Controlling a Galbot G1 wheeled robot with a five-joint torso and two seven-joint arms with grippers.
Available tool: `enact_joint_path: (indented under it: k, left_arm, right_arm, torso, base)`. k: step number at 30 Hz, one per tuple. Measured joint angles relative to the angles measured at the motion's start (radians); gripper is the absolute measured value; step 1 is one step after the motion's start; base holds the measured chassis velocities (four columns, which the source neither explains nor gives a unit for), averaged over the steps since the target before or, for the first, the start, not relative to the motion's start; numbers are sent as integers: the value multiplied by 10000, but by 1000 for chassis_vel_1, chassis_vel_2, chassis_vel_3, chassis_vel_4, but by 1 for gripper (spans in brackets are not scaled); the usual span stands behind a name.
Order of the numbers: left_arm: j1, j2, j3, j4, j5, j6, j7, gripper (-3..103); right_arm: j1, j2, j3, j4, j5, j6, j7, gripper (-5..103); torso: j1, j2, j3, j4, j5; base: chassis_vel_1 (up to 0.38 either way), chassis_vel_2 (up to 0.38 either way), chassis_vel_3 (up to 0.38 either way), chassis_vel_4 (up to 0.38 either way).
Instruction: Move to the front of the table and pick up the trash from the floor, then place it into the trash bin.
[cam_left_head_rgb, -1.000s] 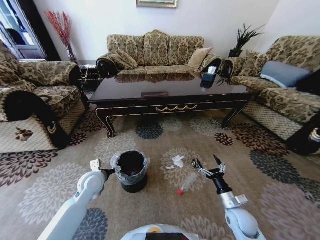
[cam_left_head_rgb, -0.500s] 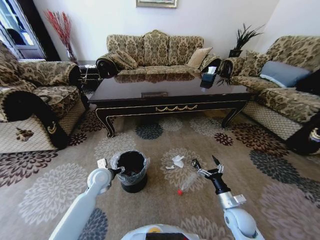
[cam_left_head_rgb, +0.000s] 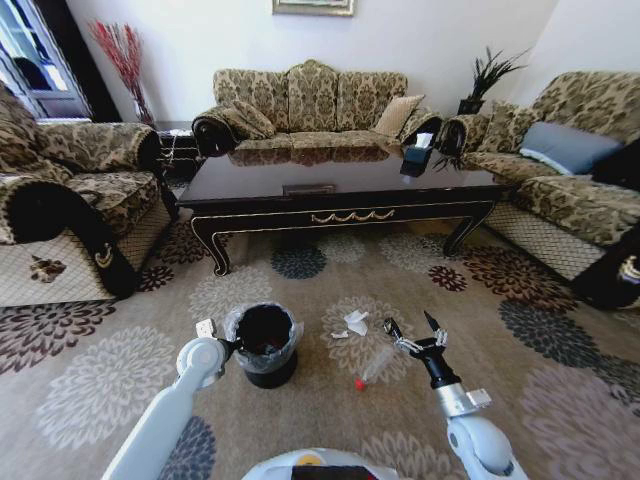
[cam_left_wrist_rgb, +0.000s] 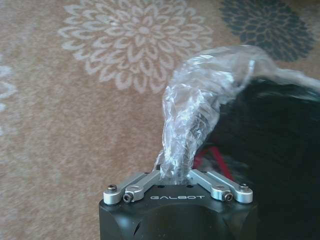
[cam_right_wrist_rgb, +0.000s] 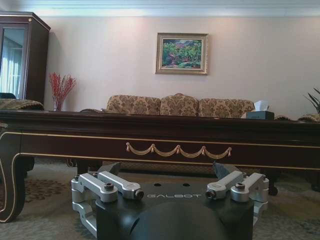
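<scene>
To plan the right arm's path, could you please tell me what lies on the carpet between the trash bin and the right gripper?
In the head view, white paper scraps and a small red bit lie between the trash bin and the right gripper.

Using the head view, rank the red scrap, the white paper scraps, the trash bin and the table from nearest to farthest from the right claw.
From the right claw, open low over the carpet:
1. White paper scraps and red scrap, both on its left; too close to call.
2. Trash bin, farther left, its liner rim pinched by the left claw.
3. Table, far ahead.
</scene>
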Motion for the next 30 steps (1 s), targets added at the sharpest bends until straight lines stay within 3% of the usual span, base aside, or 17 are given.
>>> enact_joint_path:
  k: [6,9,14,16,17,18,19,20,21,22,23,27,29,30]
  left_arm:
    - [232,152,-264,-225,-31,12,-8,0]
    - [422,352,-435,-545,-135,9,-10,0]
    - [435,367,-446,-566,-145,10,-13,0]
    - [684,647,-642,-1013,-465,10,-141,0]
    - [684,647,-642,-1013,-465,10,-141,0]
    - [758,796,-704,-1173,-606,11,-162,0]
    - [827,949,-747,-1322,-712,11,-199,0]
    - [889,1030,-787,-1383,-736,9,-218,0]
    - [889,1030,-787,-1383,-736,9,-218,0]
    - [998,1123,-838,-1464,-766,8,-229,0]
    - [1289,1270,-940,-1707,-829,8,-216,0]
    - [1329,1356,-930,-1814,-827,7,-172,0]
    - [1463,1379,-968,-1921,-816,0,-151,0]
    - [1463,1379,-968,-1921,-816,0,-151,0]
  right_arm:
    - [5,-45,-195,69,-378,-342,1064,100]
    - [39,-244,-487,286,-776,-871,2492,100]
    - [41,-258,-504,301,-779,-909,2561,100]
    - [167,-503,-856,578,-432,-2098,3987,100]
    - [167,-503,-856,578,-432,-2098,3987,100]
    - [221,-613,-959,674,13,-2943,4684,100]
    - [270,-715,-1082,796,596,-3760,5333,100]
    - [311,-804,-1161,860,988,-4246,5722,100]
    - [311,-804,-1161,860,988,-4246,5722,100]
    - [404,-963,-1276,962,1527,-4856,6165,100]
    - [627,-1349,-1526,1150,2662,-5968,6886,100]
    - [843,-1553,-1704,1215,3790,-6753,7443,100]
    - [1285,-1684,-1936,1164,5159,-7359,8189,100]
    - [1285,-1684,-1936,1164,5159,-7359,8189,100]
  torso:
    - [0,0,0,0,3]
    - [0,0,0,-1,0]
    - [0,0,0,-1,1]
    - [0,0,0,-11,-3]
    - [0,0,0,-11,-3]
    - [0,0,0,3,-3]
    - [0,0,-1,-1,11]
    - [0,0,-1,0,10]
    - [0,0,-1,0,10]
    - [0,0,0,-1,3]
    - [0,0,0,5,1]
    - [-1,0,0,-4,3]
    - [0,1,-1,-4,0]
    - [0,1,-1,-4,0]
  base:
    - [0,0,0,0]
    - [0,0,0,0]
    - [0,0,0,0]
    - [0,0,0,0]
    - [0,0,0,0]
    - [0,0,0,0]
    - [0,0,0,0]
    - [0,0,0,0]
    - [0,0,0,0]
    - [0,0,0,0]
    - [0,0,0,0]
    - [0,0,0,0]
    - [0,0,0,0]
    - [0,0,0,0]
